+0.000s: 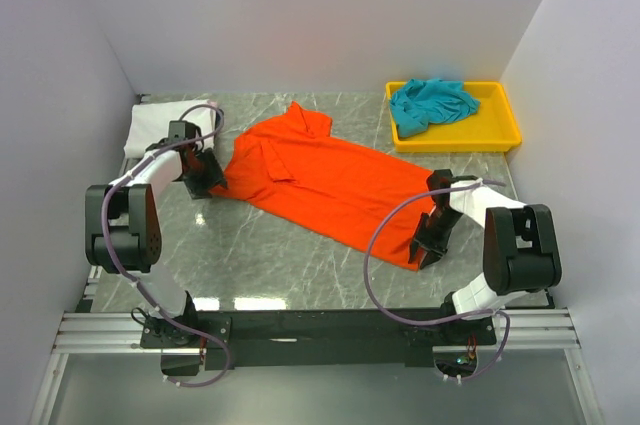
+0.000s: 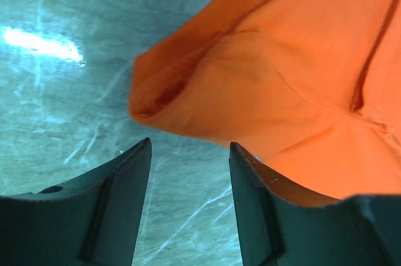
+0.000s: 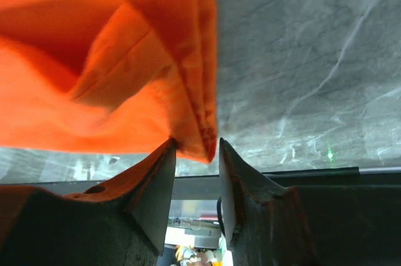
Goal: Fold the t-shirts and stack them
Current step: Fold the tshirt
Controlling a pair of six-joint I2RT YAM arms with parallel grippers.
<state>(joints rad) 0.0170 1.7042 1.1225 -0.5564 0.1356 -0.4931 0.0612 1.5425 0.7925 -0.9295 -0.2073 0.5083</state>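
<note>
The grey marbled table (image 1: 300, 265) fills the booth, with white walls close on three sides. There is bare stone between the two grippers and back toward the arm bases.

The orange-red t-shirt (image 1: 330, 180) lies spread flat and slantwise, running from the left gripper (image 1: 215, 183) across to the right gripper (image 1: 422, 250). Its collar end lies at the left, near the left gripper, and its edges sit well inside the table's rim.

Far beyond the right gripper, in the corner, is a yellow tray (image 1: 505, 135). The teal t-shirt (image 1: 430, 103) is crumpled in the tray's left half. Just behind the left gripper, against the side wall, the white t-shirt (image 1: 150, 130) lies folded, and the arm covers part of it.

The left gripper (image 2: 190, 144) stands with its jaws spread at the shirt's sleeve end. In its wrist view the rolled orange sleeve edge (image 2: 156, 97) lies just past the fingertips (image 2: 141, 153), with only stone between them. The right-hand finger overlaps orange cloth in that view, but I cannot tell whether it touches.

The right gripper (image 3: 195, 142) is at the shirt's near corner. A bunched fold of hem (image 3: 197, 134) fills the narrow gap between the tips, and it is still closing on the shirt. Bare stone opens to its right, and the table's edge lies close behind it.

From above, that corner shows at the right gripper's fingers.
</note>
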